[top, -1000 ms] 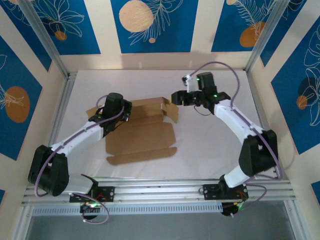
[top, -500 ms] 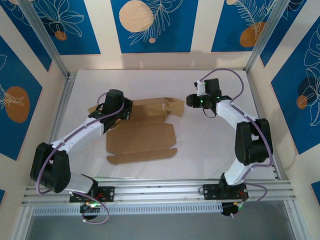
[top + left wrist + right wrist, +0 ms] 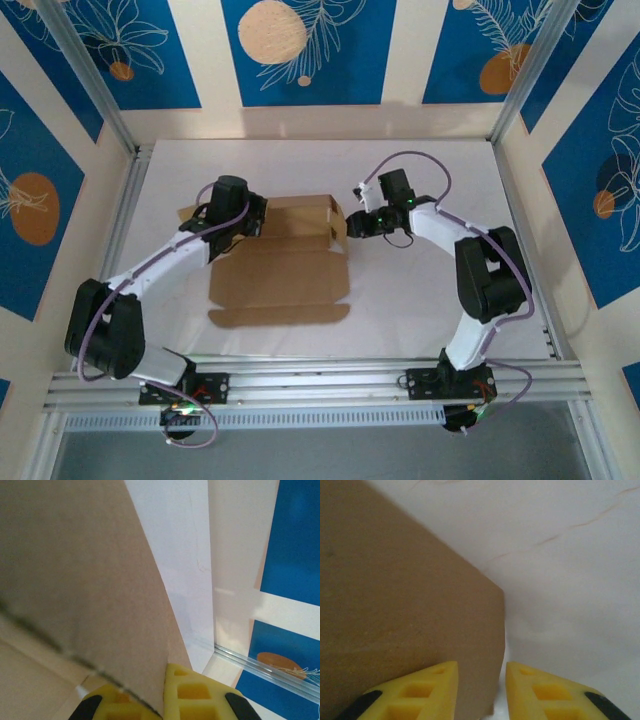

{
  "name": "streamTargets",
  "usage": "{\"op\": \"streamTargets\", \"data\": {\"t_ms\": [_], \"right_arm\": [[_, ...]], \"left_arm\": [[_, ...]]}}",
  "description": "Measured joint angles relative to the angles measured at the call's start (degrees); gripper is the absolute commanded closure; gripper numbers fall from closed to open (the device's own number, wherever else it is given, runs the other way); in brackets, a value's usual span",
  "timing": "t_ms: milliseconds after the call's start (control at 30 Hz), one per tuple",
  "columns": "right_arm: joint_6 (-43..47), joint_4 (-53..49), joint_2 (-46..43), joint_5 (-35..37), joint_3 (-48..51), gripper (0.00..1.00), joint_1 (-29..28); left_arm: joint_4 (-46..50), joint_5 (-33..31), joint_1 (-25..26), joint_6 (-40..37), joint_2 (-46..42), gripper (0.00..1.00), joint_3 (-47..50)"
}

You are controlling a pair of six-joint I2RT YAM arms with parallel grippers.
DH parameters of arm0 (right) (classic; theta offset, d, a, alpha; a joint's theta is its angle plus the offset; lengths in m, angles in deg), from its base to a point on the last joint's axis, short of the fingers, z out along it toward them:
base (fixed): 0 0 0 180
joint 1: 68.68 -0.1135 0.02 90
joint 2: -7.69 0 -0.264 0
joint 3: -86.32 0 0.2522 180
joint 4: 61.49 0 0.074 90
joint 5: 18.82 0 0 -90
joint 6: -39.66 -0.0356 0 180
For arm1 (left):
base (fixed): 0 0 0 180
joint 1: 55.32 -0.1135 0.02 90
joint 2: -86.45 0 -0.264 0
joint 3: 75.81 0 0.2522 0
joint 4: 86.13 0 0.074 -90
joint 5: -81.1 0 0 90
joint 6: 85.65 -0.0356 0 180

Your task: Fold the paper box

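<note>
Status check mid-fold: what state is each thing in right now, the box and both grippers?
paper box: partly folded, far side raised, near panels lying flat on the table.
left gripper: shut on the paper box, clamping a raised cardboard panel at its left end.
right gripper: open by a narrow gap, fingers at the edge of the box's right end flap, not clamped on it.

Robot lab cell: aluminium frame [image 3: 320, 380], printed panels [image 3: 300, 50].

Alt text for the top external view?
A brown paper box lies half folded on a white table, its far wall raised. The left gripper grips the wall's left end; the right gripper is at its right flap.
</note>
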Motion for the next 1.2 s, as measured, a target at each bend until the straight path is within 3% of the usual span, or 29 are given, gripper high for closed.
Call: {"op": "streamTargets", "data": {"t_ms": [167,400,733,1000,1200], "right_arm": [[1.49,1.16,-1.86,-0.13,0.0,0.53,-3.39],[5.35,2.82,-2.8,0.96,0.59,0.5,-5.33],[6.84,12.46,-8.22,0.52,11.52,0.37,-7.1],[4.72,15.8,-7.65,-3.37,11.06,0.35,-7.52],[4.68,14.25,-3.96,3.13,5.01,0.37,-6.49]], "left_arm": [[2.32,1.33,-0.31,1.01,1.6,1.0,-0.17],[3.98,1.64,-0.61,1.51,1.55,1.0,-0.11],[2.89,3.8,-0.66,0.81,0.79,1.0,3.1],[-8.9,5.55,-0.7,0.17,2.38,1.0,5.11],[-15.13,5.79,-1.2,-0.2,6.95,1.0,2.8]]}}
